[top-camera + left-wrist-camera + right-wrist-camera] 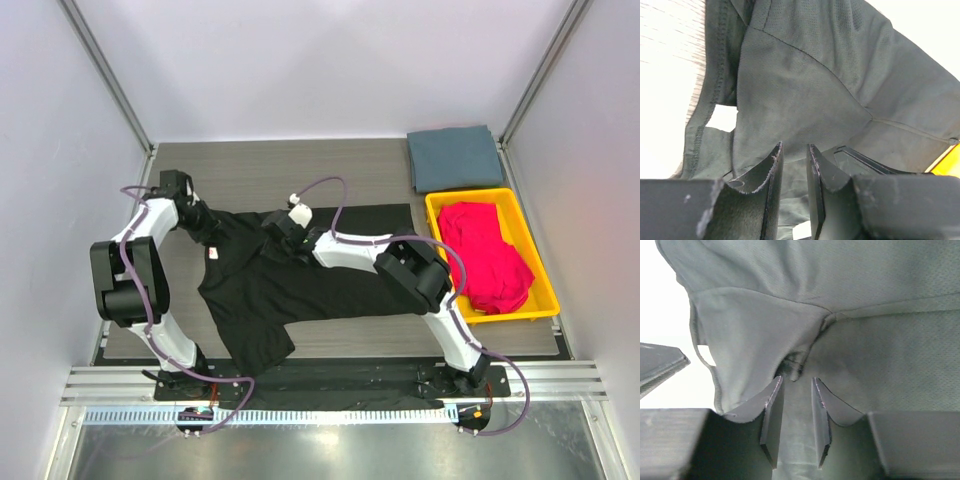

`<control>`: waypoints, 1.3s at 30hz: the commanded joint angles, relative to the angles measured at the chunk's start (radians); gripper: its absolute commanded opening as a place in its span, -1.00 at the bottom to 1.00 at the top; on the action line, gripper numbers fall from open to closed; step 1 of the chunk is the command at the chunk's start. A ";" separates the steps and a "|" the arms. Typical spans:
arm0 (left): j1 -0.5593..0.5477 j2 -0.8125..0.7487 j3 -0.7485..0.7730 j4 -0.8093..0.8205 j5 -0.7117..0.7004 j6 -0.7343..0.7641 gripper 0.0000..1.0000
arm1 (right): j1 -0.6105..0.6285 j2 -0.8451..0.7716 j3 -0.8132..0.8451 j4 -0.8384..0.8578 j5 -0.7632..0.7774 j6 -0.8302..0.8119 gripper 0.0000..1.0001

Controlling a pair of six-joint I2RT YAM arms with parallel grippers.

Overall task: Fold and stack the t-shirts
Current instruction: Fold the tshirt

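Observation:
A black t-shirt (290,290) lies spread in the middle of the table, its upper edge bunched up toward both grippers. My left gripper (207,226) is at its upper left, and its jaws (794,146) stand part open above the black cloth. My right gripper (285,226) is at the upper middle, with its jaws (797,381) part open at a gathered fold. A small red-white neck label (212,252) shows near the left gripper. A folded slate grey-blue t-shirt (455,157) lies at the back right. Magenta-red t-shirts (487,255) lie in the tray.
A yellow plastic tray (541,285) stands at the right edge of the table. The wooden table top lies under the black t-shirt. Walls and frame posts enclose the table on three sides. The arm bases stand at the near edge.

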 commanded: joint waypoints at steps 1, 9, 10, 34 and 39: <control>0.005 -0.071 0.001 0.021 -0.023 0.017 -0.48 | -0.004 0.000 0.041 0.041 0.059 0.039 -0.33; 0.008 -0.100 0.012 0.016 -0.006 0.016 -0.46 | 0.011 0.042 0.082 0.033 0.059 0.039 -0.36; 0.006 -0.098 0.010 0.018 -0.004 0.017 -0.46 | 0.011 0.045 0.084 0.033 0.059 0.044 -0.36; 0.006 -0.095 -0.003 0.026 0.020 0.008 -0.46 | 0.014 0.076 0.086 0.030 0.070 0.061 -0.49; 0.006 -0.092 -0.003 0.029 0.019 0.008 -0.46 | 0.014 0.063 0.083 0.033 0.081 0.044 -0.93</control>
